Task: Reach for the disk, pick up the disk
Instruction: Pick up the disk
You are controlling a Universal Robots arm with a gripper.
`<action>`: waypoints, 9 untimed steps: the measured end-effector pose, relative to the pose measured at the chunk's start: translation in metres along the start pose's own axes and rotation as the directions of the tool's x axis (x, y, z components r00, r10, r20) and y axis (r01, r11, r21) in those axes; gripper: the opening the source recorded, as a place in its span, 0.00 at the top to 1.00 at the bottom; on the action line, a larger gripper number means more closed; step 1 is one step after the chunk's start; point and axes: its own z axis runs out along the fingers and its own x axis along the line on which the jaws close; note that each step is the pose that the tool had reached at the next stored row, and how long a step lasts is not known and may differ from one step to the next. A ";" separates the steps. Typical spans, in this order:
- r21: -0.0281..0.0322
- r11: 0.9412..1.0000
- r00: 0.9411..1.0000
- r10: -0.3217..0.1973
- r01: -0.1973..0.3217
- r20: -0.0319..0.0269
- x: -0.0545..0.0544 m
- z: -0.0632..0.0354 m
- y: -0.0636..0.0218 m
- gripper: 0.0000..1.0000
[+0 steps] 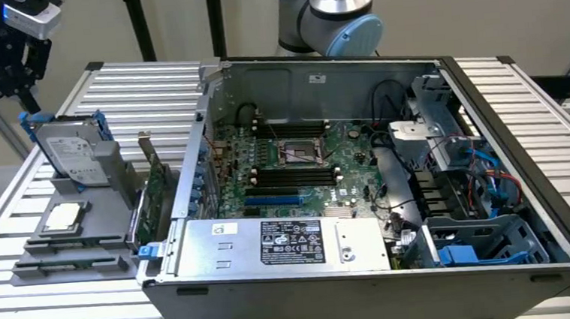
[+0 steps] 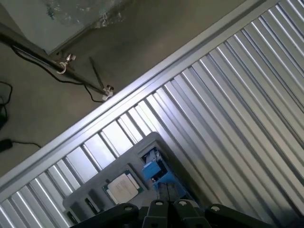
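Observation:
The disk is a silver-grey hard drive with a white label and a blue carrier frame. It stands on edge, leaning in a grey holder on the ribbed table at the exterior view's left. My black gripper hangs above the disk's upper far corner, a little apart from it and holding nothing. In the wrist view the disk's blue frame shows from above, just beyond the gripper body.
A small square silver chip lies in the same holder, in front of the disk. An open computer case with a large silver box stands close beside the holder. The table edge and floor lie beyond.

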 end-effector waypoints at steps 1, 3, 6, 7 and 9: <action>0.000 1.000 1.000 -0.017 0.017 -0.001 0.000 0.0000 0.0000 0.89; 0.000 0.999 0.999 -0.053 0.053 -0.002 0.000 -0.0001 0.0000 0.89; 0.000 0.994 0.994 -0.109 0.109 -0.004 0.000 -0.0001 0.0000 0.89; 0.000 0.992 0.992 -0.127 0.127 -0.004 0.000 -0.0001 0.0000 0.89; 0.000 0.987 0.987 -0.163 0.163 -0.006 0.000 -0.0002 0.0000 0.89</action>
